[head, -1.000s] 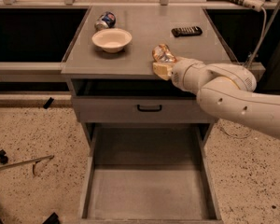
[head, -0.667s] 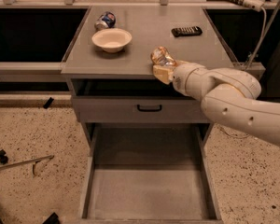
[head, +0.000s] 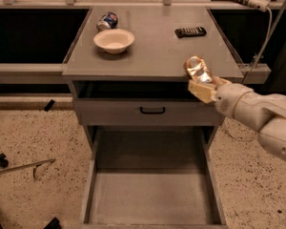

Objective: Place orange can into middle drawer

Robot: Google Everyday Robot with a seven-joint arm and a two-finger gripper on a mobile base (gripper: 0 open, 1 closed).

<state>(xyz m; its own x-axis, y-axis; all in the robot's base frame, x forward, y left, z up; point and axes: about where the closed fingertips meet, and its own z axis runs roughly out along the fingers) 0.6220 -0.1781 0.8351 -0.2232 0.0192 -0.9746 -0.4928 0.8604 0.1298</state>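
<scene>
The dented, shiny orange-gold drink can (head: 197,69) is clamped in the cream gripper (head: 200,86) at the grey bench's (head: 152,56) front-right edge. Speckled floor (head: 38,137) lies below.

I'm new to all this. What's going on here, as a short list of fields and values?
claw: at the table's front right edge, shut on the orange can
orange can: held in the claw, not yet in the drawer
middle drawer: pulled open below
drawer front: above it, black handle
also on table: white bowl, blue-and-white can, black remote
</scene>
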